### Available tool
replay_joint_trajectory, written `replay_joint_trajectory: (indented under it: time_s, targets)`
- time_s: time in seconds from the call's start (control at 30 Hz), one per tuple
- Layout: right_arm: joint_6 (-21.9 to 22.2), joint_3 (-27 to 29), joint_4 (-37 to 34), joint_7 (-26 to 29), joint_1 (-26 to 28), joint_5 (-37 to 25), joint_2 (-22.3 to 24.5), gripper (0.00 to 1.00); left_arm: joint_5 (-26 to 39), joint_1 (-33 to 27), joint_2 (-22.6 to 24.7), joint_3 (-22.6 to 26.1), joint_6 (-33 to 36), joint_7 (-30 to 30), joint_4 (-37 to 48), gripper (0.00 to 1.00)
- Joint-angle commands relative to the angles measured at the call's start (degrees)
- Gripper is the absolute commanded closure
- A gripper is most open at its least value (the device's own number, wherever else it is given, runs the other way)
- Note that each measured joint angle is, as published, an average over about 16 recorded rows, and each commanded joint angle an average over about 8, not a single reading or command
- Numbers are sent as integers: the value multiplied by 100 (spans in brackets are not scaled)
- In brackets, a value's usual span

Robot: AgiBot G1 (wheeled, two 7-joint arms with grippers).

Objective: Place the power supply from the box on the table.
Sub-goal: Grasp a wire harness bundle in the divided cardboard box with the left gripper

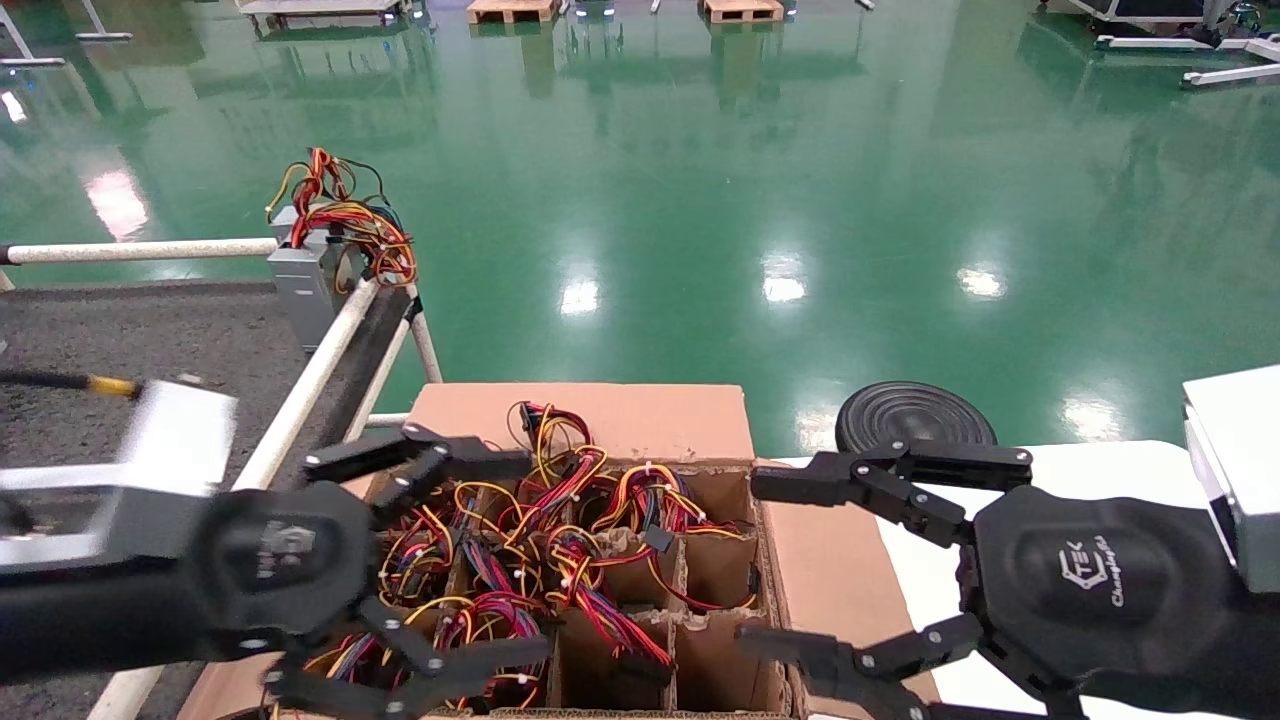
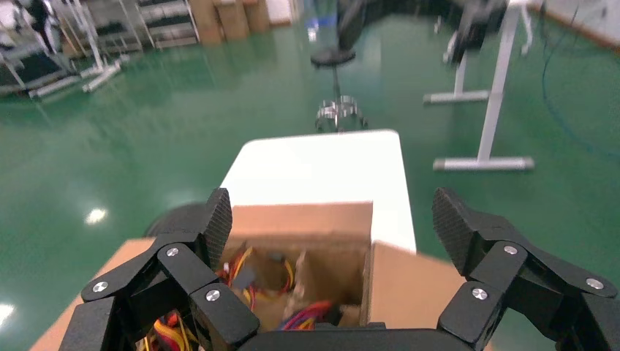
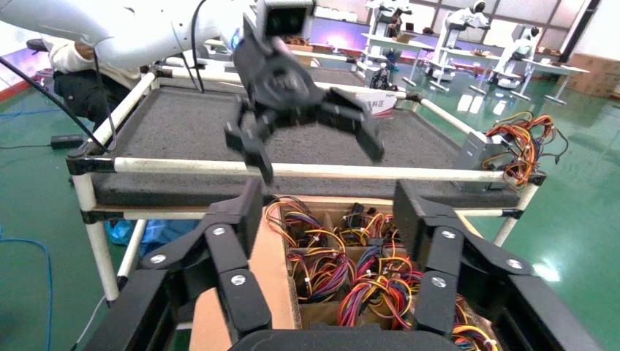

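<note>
**Two Grippers Spread and Empty Over the Box; Power Supply Bodies Buried Under Wiring**

Two surfaces flanked the work: the table [image 1: 150,330], dark and rough, on the robot's left, and a smooth white surface [image 1: 1080,470] on its right. Between them stood the box [image 1: 640,425], some of its cells filled with tangled red, yellow and orange wires [image 1: 540,540]. No metal casing of a power supply was visible in any cell; only looms and black connectors showed.

The left gripper [image 1: 440,560] hung over the left cells, fingers spread, holding nothing. The right gripper [image 1: 800,560] hung at the box's right wall, likewise spread and empty.

A second grey unit [image 1: 305,275] sat at the table's corner, wires heaped on top.

Judgement: the unit would be rigid and fairly heavy, its wires limp and prone to snagging neighbours. Grasp the casing, not the loom. Cell depth and casing orientation could not be determined.
</note>
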Motion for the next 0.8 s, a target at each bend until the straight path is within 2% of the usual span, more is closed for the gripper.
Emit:
replay_joint_trajectory:
  time_s: [0.03, 0.3, 0.5, 0.8]
  targets:
    - [0, 0, 0, 0, 0, 0, 0, 100, 175, -126, 58, 168, -57, 44, 39, 0]
    - [0, 0, 0, 0, 0, 0, 0, 100, 1019, -961, 410, 968, 12, 343, 388, 0]
    - [0, 0, 0, 0, 0, 0, 0, 100, 1573, -1589, 706, 1609, 138, 807, 743, 0]
    - [0, 0, 0, 0, 0, 0, 0, 100, 1944, -2230, 1061, 2432, 285, 1604, 1331, 0]
